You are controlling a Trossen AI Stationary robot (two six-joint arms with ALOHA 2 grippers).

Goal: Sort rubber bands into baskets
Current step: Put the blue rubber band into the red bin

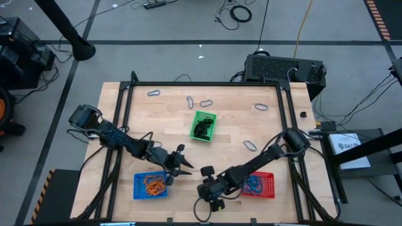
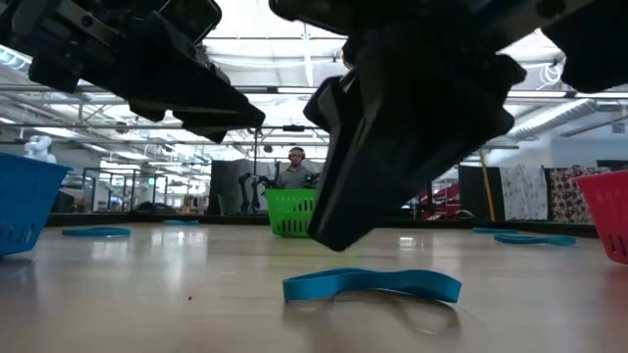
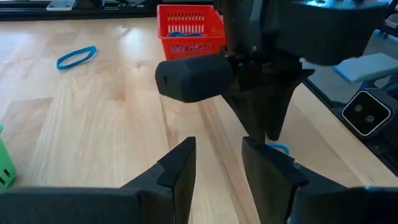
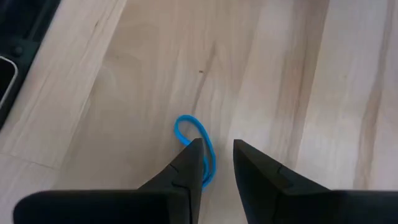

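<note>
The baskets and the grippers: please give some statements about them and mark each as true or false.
1. The green basket holds black rubber bands. True.
2. The red basket holds orange bands. False: it holds blue bands; the orange bands lie in the blue basket.
3. The right gripper is open above a blue rubber band on the table. True.
4. The left gripper grips a band. False: it is open and empty.

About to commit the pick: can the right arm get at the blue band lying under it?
Probably yes. The right gripper hangs just above the blue band, jaws open, with bare table around it. The left gripper is close by but off to the side.
</note>
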